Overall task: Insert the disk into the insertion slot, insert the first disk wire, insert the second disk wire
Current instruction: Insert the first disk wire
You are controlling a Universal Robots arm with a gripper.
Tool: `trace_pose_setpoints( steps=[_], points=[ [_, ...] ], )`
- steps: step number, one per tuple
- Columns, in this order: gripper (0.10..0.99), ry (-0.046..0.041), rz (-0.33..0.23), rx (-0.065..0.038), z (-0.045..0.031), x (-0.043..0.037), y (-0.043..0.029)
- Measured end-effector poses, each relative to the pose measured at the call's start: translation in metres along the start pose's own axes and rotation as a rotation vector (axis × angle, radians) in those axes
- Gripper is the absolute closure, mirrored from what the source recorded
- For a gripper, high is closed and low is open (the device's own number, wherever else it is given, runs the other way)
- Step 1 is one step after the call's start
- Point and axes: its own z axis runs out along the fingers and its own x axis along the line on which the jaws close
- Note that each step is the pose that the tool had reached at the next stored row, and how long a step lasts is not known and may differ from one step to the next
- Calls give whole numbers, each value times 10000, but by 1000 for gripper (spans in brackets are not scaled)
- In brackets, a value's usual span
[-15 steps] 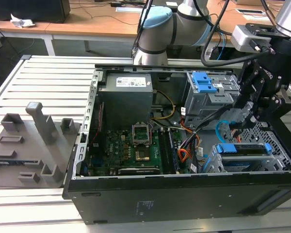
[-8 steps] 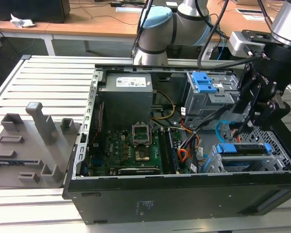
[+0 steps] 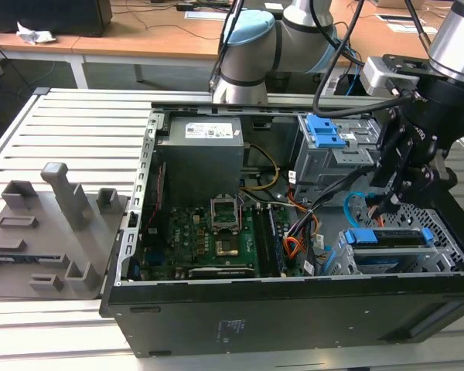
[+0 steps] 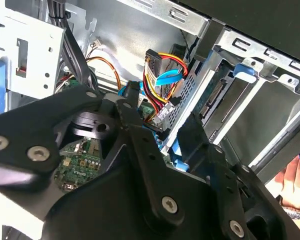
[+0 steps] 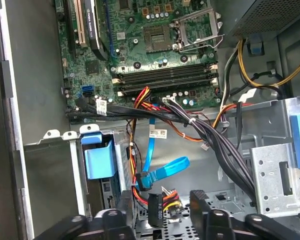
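Gripper (image 5: 160,207), fingers (image 5: 200,202) apart, hangs by the first disk wire (image 4: 155,95); disk (image 3: 390,238) sits in the insertion slot (image 3: 336,263).

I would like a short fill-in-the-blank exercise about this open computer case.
1. The gripper hangs over the computer case at the exterior view's ____ end.
2. The disk sits in a ____ plastic bracket.
3. The first disk wire ends in a flat ____ plug.
Missing words: right; blue; black.

The open case (image 3: 240,325) is viewed obliquely from above in the exterior view. The blue cable (image 5: 170,167) is seen close up in both wrist views.
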Motion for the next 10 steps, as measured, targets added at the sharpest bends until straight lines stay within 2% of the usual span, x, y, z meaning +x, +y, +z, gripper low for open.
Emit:
trace_pose_setpoints(
  steps=[6, 10],
  points=[
    [855, 6, 0, 0, 0, 0, 0],
    [898, 10, 1, 1, 0, 0, 0]
  ],
)
